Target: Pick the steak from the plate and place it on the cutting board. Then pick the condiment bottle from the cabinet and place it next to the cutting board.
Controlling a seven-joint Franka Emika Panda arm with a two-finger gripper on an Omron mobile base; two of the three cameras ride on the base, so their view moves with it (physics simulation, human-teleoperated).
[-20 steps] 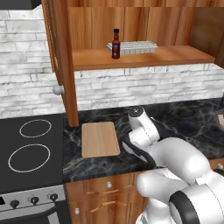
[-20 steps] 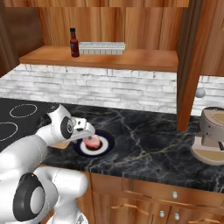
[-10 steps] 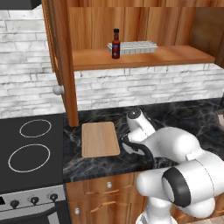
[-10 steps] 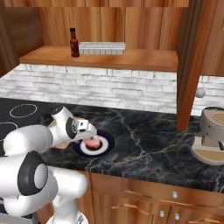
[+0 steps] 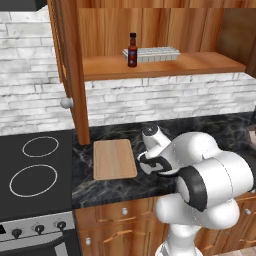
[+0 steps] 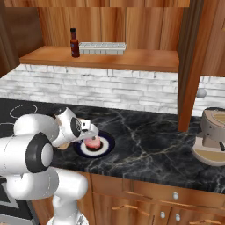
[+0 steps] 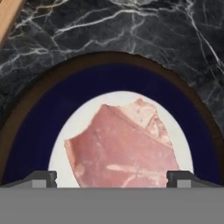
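The pink steak lies in the white centre of the navy-rimmed plate on the black marble counter. My gripper is open just above it, one fingertip on each side of the meat. From the right base the hand hangs right over the steak and plate. The light-wood cutting board lies just left of the hand, bare. The condiment bottle stands upright on the shelf of the cabinet, also seen as the bottle from the right.
A white ribbed tray sits on the shelf beside the bottle. An open cabinet door with a round knob hangs left of the board. The stovetop is further left. A round appliance stands at the counter's right.
The arm's elbow has risen and the hand has sunk closer to the plate. The jaws have stayed wide open, and the steak has not moved.
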